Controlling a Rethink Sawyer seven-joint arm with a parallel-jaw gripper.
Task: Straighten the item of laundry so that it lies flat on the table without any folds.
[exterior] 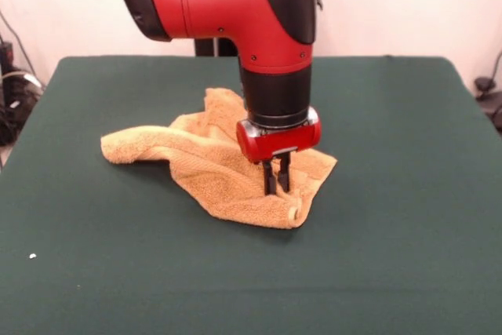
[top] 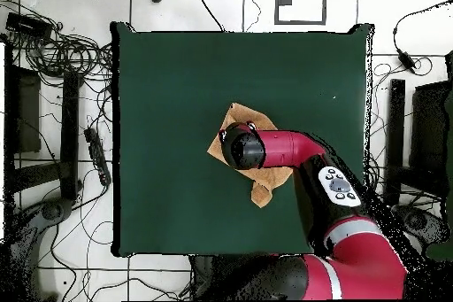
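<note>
The golden-orange towel (exterior: pixel 196 154) lies crumpled near the middle of the dark green table (exterior: pixel 392 233), with one part stretched to the left and a rolled fold at its near right corner. My gripper (exterior: pixel 276 191) points straight down into the towel's right part, its fingers close together and pinching cloth. In the overhead view the arm's wrist (top: pixel 241 148) covers the gripper and much of the towel (top: pixel 262 190), which sits near the middle of the table (top: pixel 177 95).
A small white speck (exterior: pixel 32 256) lies on the table near the front left. Cables and dark equipment (top: pixel 53 68) lie on the floor around the table's sides. The arm's red links (top: pixel 345 228) reach over the table's edge near the base.
</note>
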